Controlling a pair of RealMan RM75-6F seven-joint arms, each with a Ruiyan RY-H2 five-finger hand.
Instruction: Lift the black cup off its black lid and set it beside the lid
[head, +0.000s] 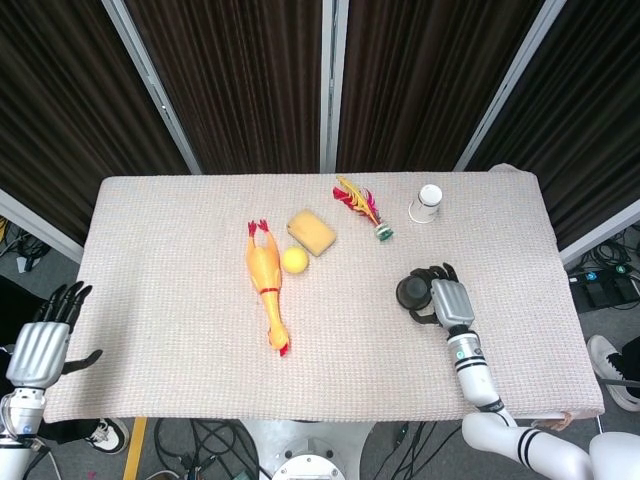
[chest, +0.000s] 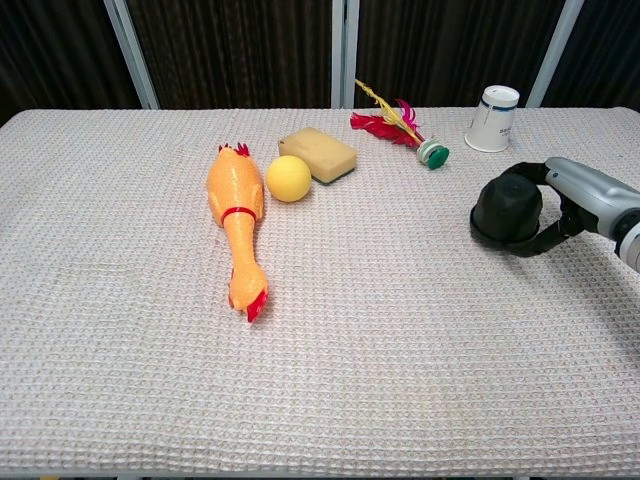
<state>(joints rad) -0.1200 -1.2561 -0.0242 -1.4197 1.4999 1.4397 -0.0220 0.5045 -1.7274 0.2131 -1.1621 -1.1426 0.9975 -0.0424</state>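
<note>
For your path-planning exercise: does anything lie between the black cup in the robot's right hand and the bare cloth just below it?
Nothing visible does. The right hand holds the black cup over bare tablecloth; the white cup stands farther back.

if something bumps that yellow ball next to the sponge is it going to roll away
Probably yes. The yellow ball looks smooth and fully round, so a nudge should set it rolling. The textured tablecloth would likely slow it, and the sponge and rubber chicken close by could stop it.

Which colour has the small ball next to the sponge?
The ball is plain yellow, seen best in the chest view.
</note>
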